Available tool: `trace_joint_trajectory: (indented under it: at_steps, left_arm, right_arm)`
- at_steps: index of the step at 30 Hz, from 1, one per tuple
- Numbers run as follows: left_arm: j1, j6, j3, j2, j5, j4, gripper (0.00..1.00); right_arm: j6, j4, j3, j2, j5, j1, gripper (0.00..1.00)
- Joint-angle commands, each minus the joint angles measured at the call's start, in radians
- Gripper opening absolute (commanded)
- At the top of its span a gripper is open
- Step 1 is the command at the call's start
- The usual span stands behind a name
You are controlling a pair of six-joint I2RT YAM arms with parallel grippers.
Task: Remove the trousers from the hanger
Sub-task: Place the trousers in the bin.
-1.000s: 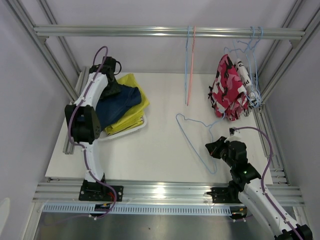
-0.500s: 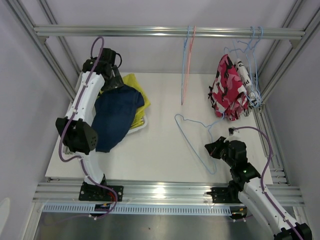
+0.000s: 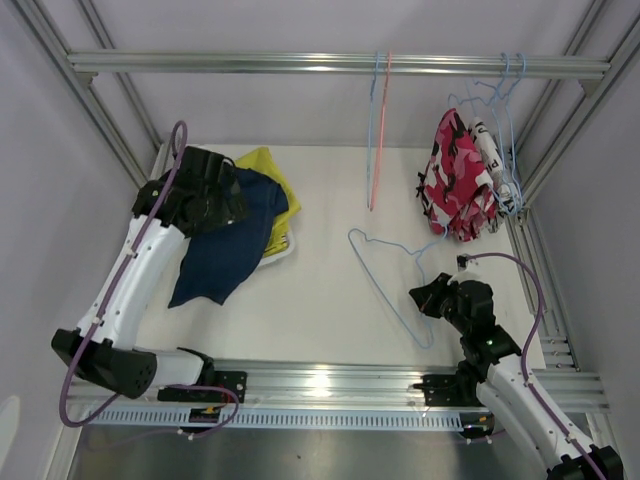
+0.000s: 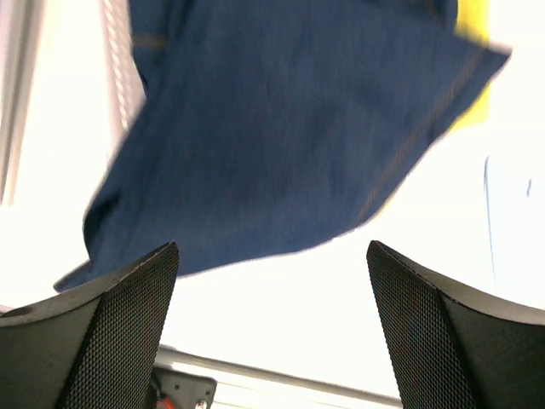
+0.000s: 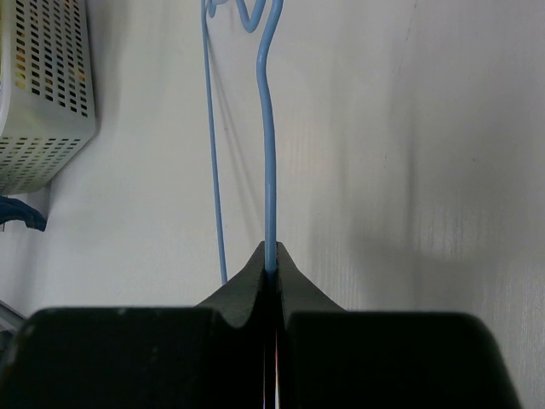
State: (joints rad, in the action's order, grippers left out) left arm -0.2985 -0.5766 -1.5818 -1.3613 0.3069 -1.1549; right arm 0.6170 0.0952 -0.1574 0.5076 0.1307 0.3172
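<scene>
Since a second ago my left arm has swung back from the far-left corner towards the near edge, and the left gripper [image 3: 212, 190] has gone from partly closed to wide open. Its wrist view shows both fingers [image 4: 111, 332] spread apart with nothing between them. The navy blue trousers [image 3: 225, 250] are no longer bunched under that gripper. They now lie spread out, partly over the white basket [image 3: 283, 250] and partly on the table [image 3: 320, 320], just below the open jaws. The plain yellow trousers [image 3: 272, 168] lie under them at the far side of the basket.

My right arm has not moved. The right gripper [image 5: 272, 266] is fully closed, pinching the wire of a light blue hanger [image 3: 385, 275] that is held just above the table with no cloth on it.

On the rail [image 3: 300, 63] at the back, a pink hanger [image 3: 384, 130] hangs bare near the middle. Further right, the pink-red patterned trousers [image 3: 455, 185] are on their hanger. The white trousers with black lettering [image 3: 490, 150] hang just beside them.
</scene>
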Motion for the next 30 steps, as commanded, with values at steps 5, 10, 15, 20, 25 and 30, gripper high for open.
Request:
trace_joint_trajectory:
  at_steps: [5, 10, 15, 20, 25, 30]
  left_arm:
    - [-0.036, -0.06, 0.253, 0.174, -0.058, 0.107, 0.96]
    - [-0.041, -0.083, 0.339, 0.137, -0.089, 0.141, 0.96]
    - [-0.041, -0.118, 0.27, 0.019, -0.051, 0.17, 0.96]
    - [-0.036, -0.127, 0.166, -0.161, -0.016, 0.179, 0.98]
    - [-0.027, -0.109, 0.031, -0.304, 0.027, 0.164, 0.99]
    - [-0.004, -0.094, -0.092, -0.392, 0.014, 0.13, 0.99]
  right_arm:
    - [-0.008, -0.035, -0.022, 0.0, 0.02, -0.009, 0.0]
    - [-0.003, -0.04, -0.019, 0.0, 0.02, -0.012, 0.0]
    - [0.0, -0.048, -0.016, 0.005, 0.018, -0.013, 0.0]
    - [-0.008, -0.031, -0.021, -0.001, 0.021, -0.012, 0.0]
    - [-0.011, -0.028, -0.024, -0.001, 0.024, -0.017, 0.0]
    - [-0.011, -0.035, -0.024, 0.005, 0.023, -0.018, 0.0]
